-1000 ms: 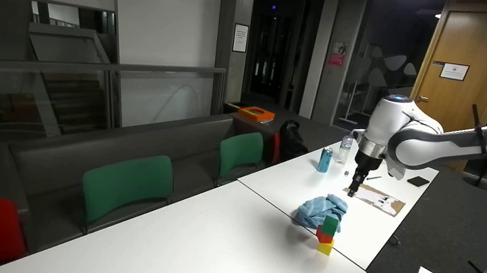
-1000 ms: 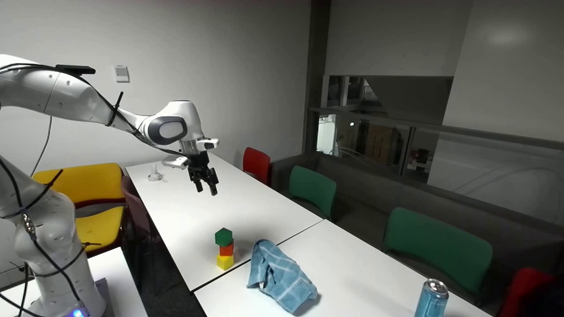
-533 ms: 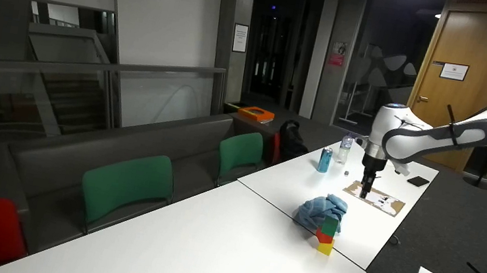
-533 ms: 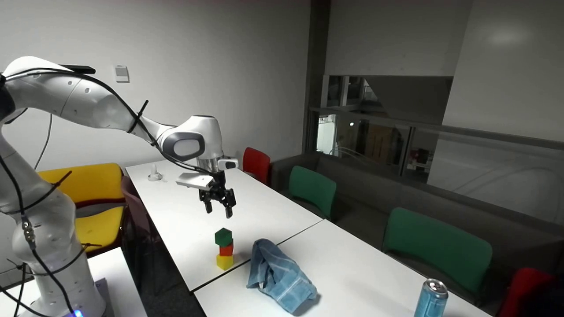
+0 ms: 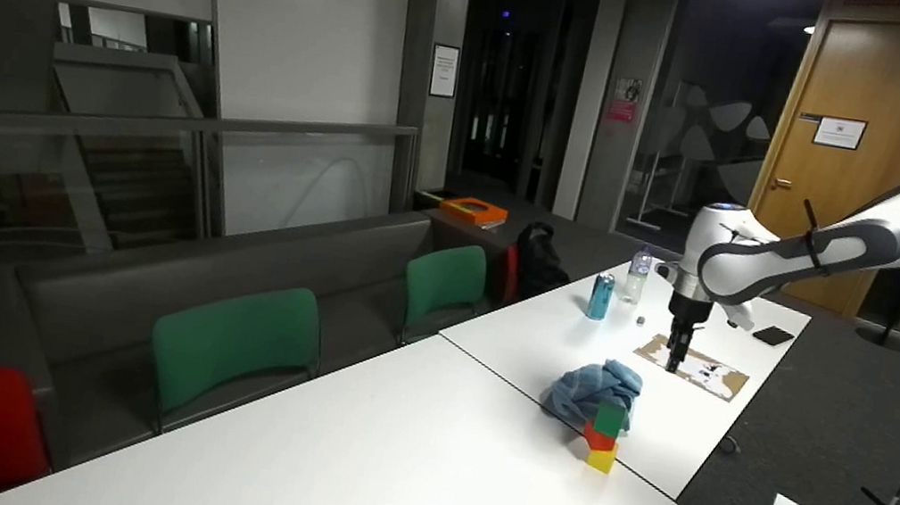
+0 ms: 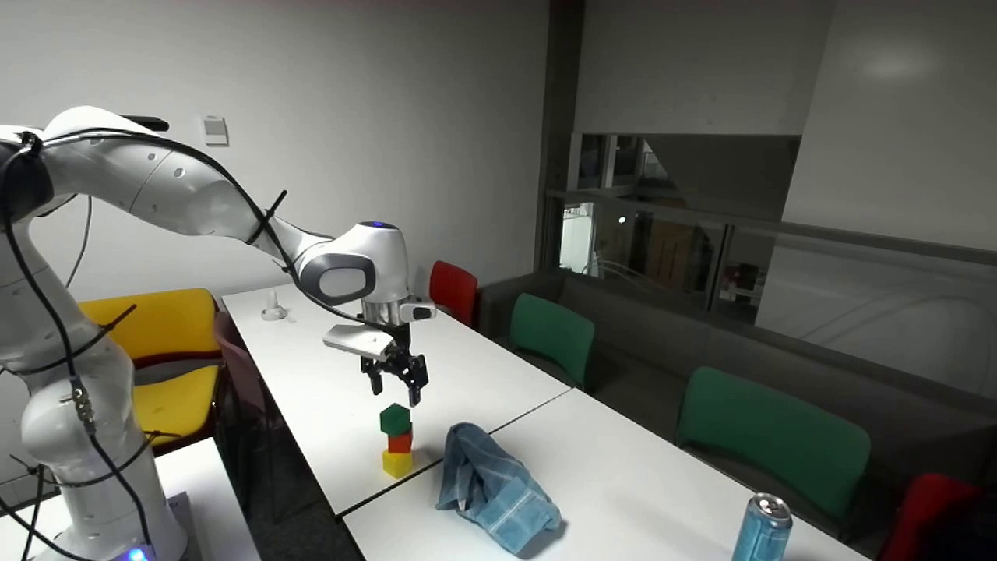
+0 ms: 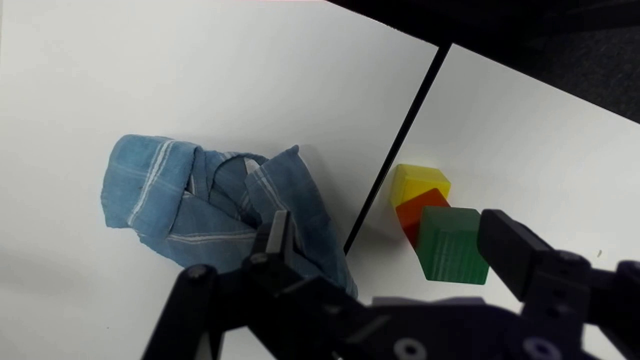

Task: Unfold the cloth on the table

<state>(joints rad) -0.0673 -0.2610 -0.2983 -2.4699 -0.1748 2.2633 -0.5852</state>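
Cloth [image 7: 215, 225] bunched up on the table [image 7: 200, 70], and your gripper [image 6: 396, 392] hangs in the air, jaws wide!

Here it is, right in front of you: it lies in a crumpled teal-blue heap, fold over fold, pale stripes running across it. In the wrist view you have it left of the dark seam [image 7: 400, 135] between the table sections, its right edge coming up to that line. And just across the seam, there's your stack [image 6: 397, 442]: green block [image 7: 452, 245] on top, red block [image 7: 414, 214] in the middle, yellow block [image 7: 419, 179] at the bottom, each turned against the next. A strip of white table runs between stack and cloth, so they stand close but apart.

Now your jaws: spread wide, fingers [image 7: 510, 250] pointing down, apart from both cloth and blocks. In an exterior view, your arm [image 6: 199, 199] reaches in from the left, the fingers showing near the top of the stack. Over at the near right stands a blue can [image 6: 762, 538], upright, partly cut off by the view's edge, well apart from the cloth. In an exterior view you also get a clear bottle [image 5: 635, 284] just behind the can, and, farther than the cloth and to its right, a flat brown-and-white sheet [image 5: 707, 370] on the table.
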